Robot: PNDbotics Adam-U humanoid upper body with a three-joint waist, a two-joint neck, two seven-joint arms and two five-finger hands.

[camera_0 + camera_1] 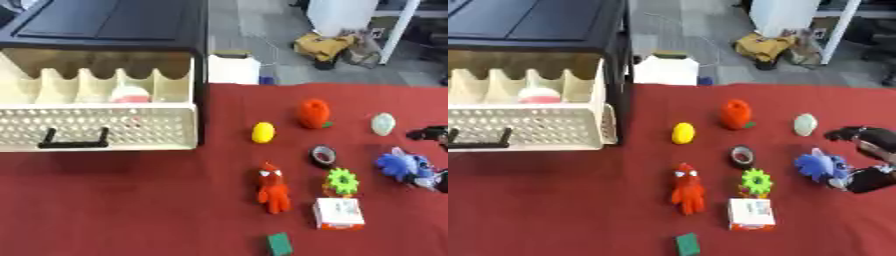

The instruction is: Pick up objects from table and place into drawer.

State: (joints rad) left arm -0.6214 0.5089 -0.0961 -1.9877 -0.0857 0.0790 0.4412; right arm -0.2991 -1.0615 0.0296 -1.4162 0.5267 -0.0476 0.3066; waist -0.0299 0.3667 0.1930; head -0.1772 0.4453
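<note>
Red cloth covers the surface (pixel 579 210). Nearest, at 6 o'clock, lies a small green block (pixel 688 243). At 3 o'clock the right hand (pixel 866 160) is open beside a blue plush toy (pixel 819 166). At 10 o'clock, farthest, the cream perforated plastic drawer (pixel 96 127) stands open, holding a pink-and-white round object (pixel 129 94).

Bare red cloth (pixel 131 200) lies before the open drawer (pixel 96 127); toys crowd the right half
</note>
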